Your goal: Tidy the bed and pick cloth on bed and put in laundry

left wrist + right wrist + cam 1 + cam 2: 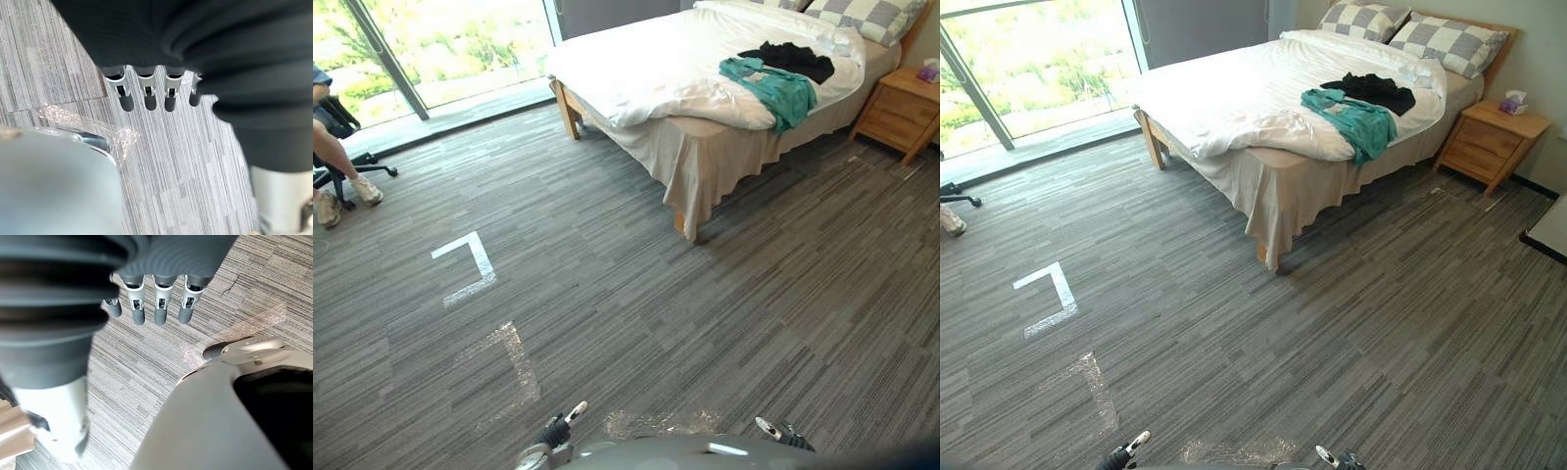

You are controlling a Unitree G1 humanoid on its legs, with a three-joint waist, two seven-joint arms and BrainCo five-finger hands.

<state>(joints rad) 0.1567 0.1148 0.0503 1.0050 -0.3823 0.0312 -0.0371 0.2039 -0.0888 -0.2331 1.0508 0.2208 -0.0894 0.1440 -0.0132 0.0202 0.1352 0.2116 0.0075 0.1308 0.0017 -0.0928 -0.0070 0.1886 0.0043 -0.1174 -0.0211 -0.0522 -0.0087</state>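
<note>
Teal cloth (771, 90) and a black garment (793, 61) lie touching at the side edge of the bed (636, 59), well ahead to our right, so our right hand (160, 308), empty and straight-fingered like our left hand (147, 95), sits nearer.

1. This is a bedroom: a wide bed (1285, 188) carries a white duvet (1234, 93) and checked pillows (1449, 41).
2. A wooden nightstand (1491, 142) stands just beside it, bearing a tissue box (1512, 101).
3. Grey striped carpet (1351, 323) runs to a floor-length window (1038, 69) facing greenery.
</note>
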